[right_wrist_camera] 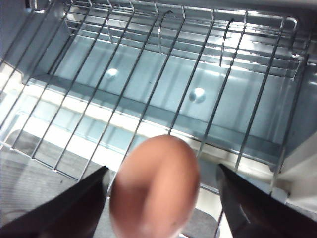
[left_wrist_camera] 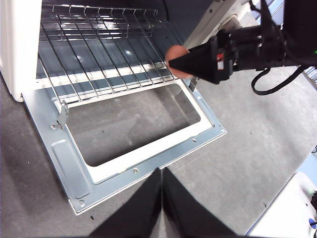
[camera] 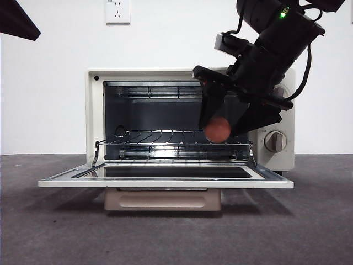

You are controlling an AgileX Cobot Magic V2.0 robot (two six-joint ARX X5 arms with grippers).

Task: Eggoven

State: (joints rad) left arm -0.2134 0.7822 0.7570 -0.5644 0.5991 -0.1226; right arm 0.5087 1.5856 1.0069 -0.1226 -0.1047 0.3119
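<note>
White wall with a socket (camera: 117, 11) backs a dark grey desk (camera: 49, 232) in the front view, where the oven (camera: 95, 110) stands with its door (camera: 165, 181) folded down flat toward the camera, the handle (camera: 162, 200) under its front edge. The rack (camera: 165, 138) spans the cavity, bare across its left and middle. The right gripper (camera: 220, 118) comes down from the upper right and has its jaws open around the egg (camera: 217, 130) at the mouth of the cavity, right end, about at rack height; a knob (camera: 275, 141) shows just beside it. A black tip sits in the top left corner. From the left wrist, the left gripper (left_wrist_camera: 162, 173) hangs over the desk in front of the door's edge, jaws together and holding nothing; the right gripper (left_wrist_camera: 198, 62) reaches in level from the side with the egg (left_wrist_camera: 176, 59) at its tip, over the rack's front corner where it meets the door (left_wrist_camera: 74, 168). From the right wrist, the egg (right_wrist_camera: 154, 188) sits loosely between the jaws, which stand open around it, its long axis running outward toward the rack (right_wrist_camera: 148, 89), whose wires stretch open to the back wall.
</note>
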